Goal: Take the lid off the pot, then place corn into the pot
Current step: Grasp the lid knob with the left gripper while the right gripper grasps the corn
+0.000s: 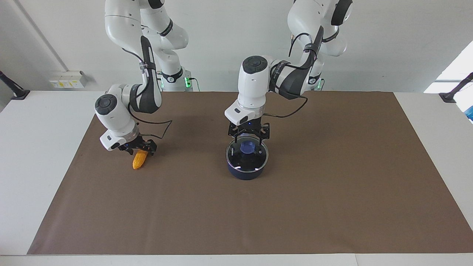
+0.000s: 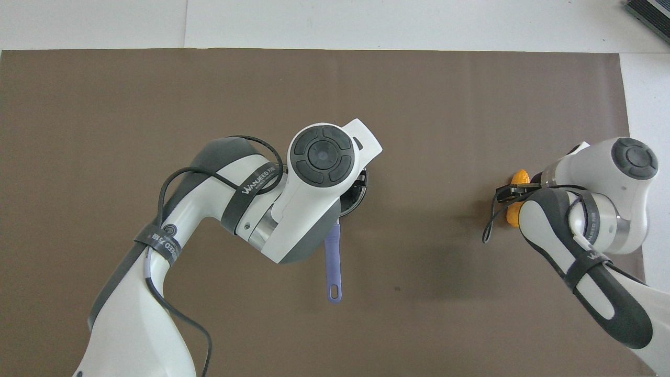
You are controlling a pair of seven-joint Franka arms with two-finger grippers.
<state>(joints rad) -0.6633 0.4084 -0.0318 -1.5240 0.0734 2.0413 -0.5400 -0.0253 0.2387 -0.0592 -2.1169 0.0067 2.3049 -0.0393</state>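
The dark blue pot stands mid-mat with the glass lid on it; its blue handle points toward the robots. My left gripper hangs open just above the lid, a finger on each side of the blue knob. From overhead, the left arm hides most of the pot. The orange-yellow corn lies on the mat toward the right arm's end. My right gripper is down across the corn's middle.
A brown mat covers most of the white table. Small clamps stand at both ends of the table, near the robots' edge. A dark object lies off the mat at the corner farthest from the robots.
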